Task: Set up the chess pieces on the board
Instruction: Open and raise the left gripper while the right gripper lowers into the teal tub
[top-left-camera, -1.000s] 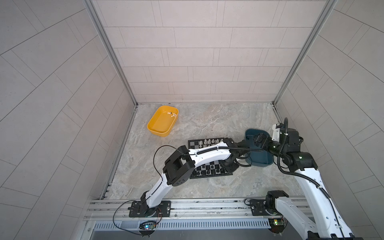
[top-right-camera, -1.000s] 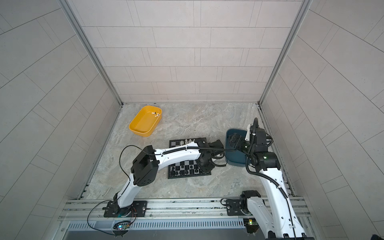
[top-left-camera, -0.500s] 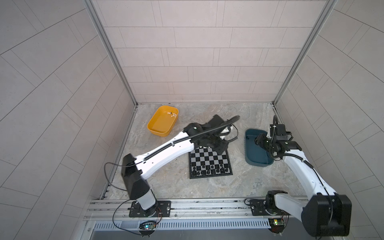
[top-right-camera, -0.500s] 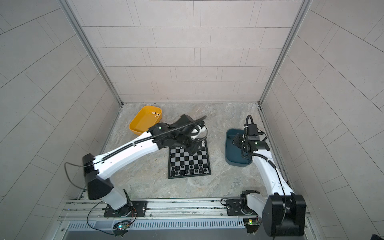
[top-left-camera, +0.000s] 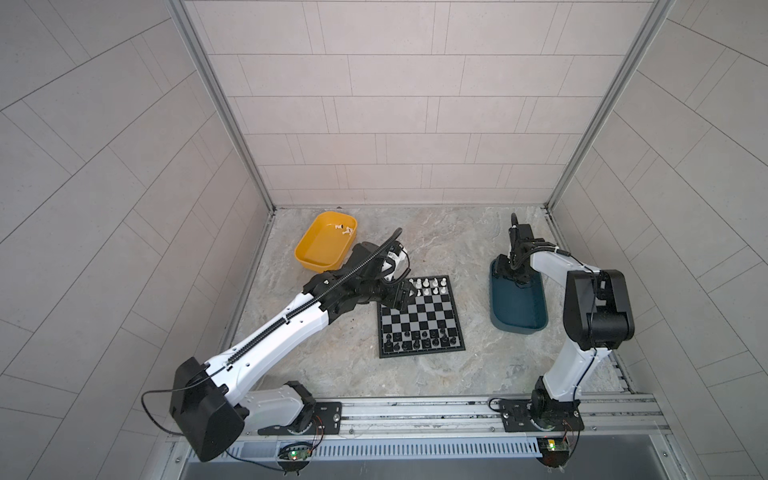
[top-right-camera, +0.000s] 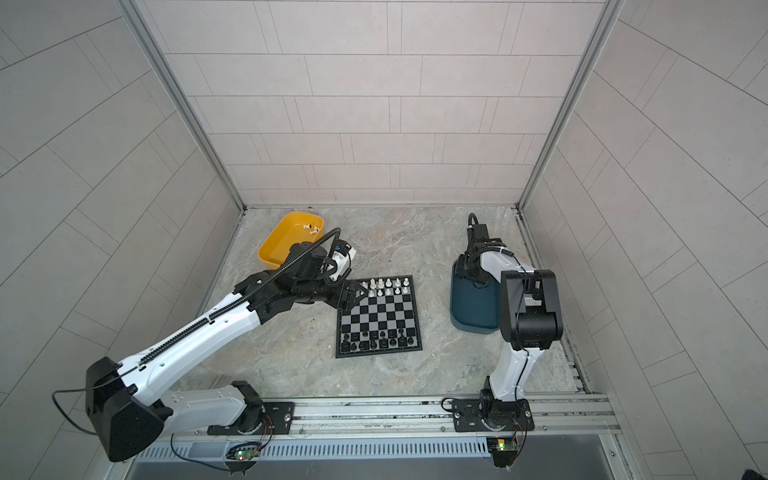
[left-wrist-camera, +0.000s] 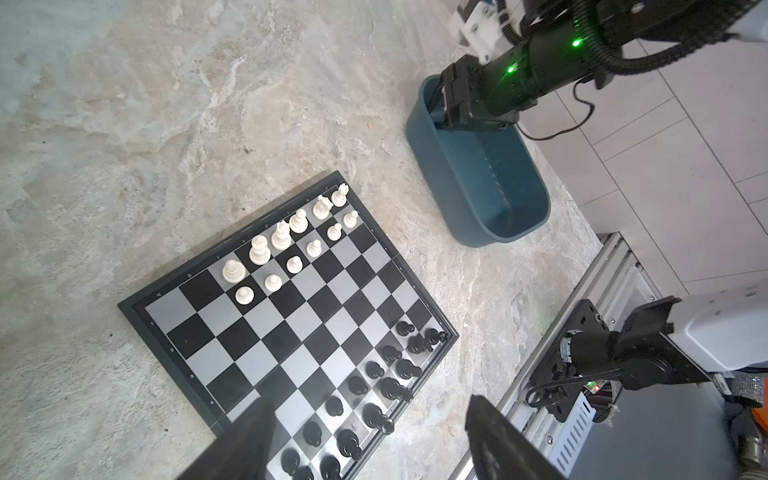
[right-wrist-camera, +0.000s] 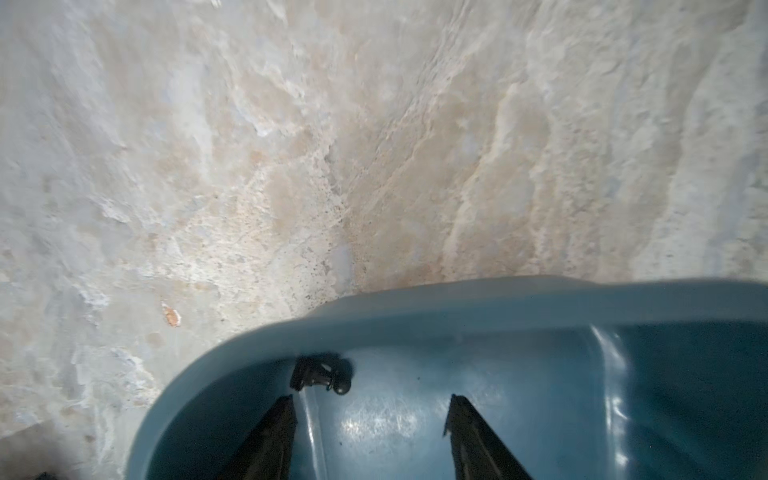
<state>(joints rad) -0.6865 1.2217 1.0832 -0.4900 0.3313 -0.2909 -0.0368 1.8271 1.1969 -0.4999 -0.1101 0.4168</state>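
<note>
Though unseen from above, black piece (right-wrist-camera: 322, 372) by spread right hand (right-wrist-camera: 370, 397), left hand (left-wrist-camera: 370, 402) spread.

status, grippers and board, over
Left gripper open over board corner. Right gripper open in teal tray, black piece just ahead. Board partly set. Nothing blocking.

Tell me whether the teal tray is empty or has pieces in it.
Not empty. In the right wrist view, at least one black chess piece lies tipped over by the end wall of the teal tray.
</note>
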